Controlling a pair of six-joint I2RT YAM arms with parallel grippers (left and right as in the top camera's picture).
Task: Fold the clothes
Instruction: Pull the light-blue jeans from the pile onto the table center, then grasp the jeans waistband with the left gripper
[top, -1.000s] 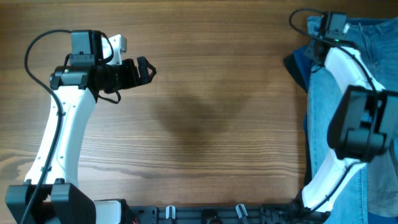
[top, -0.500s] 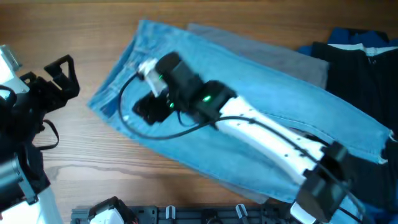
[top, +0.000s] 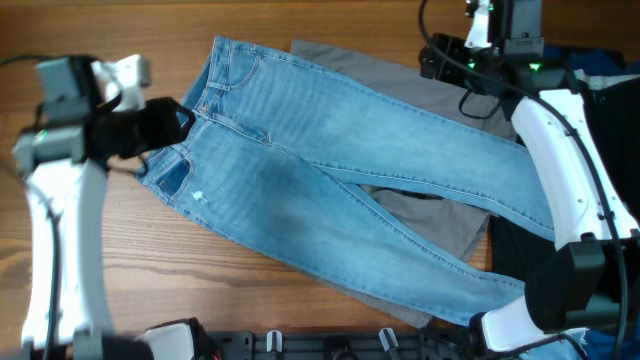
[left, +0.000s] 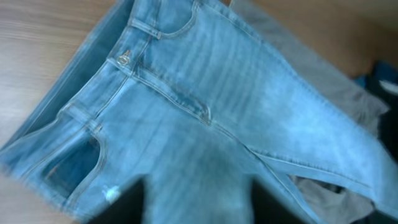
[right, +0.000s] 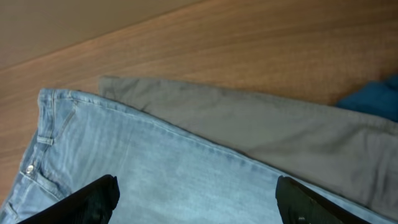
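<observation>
Jeans (top: 330, 170) lay flat, front up, across surface (top: 100, 30), waist at left, partly over grey garment (top: 440, 220). Denim prob. heavy-ish, limp, not slippery; grab at waistband & hems. Right gripper (right: 196, 190) spread, empty. Left gripper (top: 172, 122) by waistband, can't tell its state.

We reach our left gripper (top: 172, 122) inward from the left side, though we can't tell its state. Our right gripper (top: 430, 62) sits at the far side, fingers (right: 93, 200) spread wide.
</observation>
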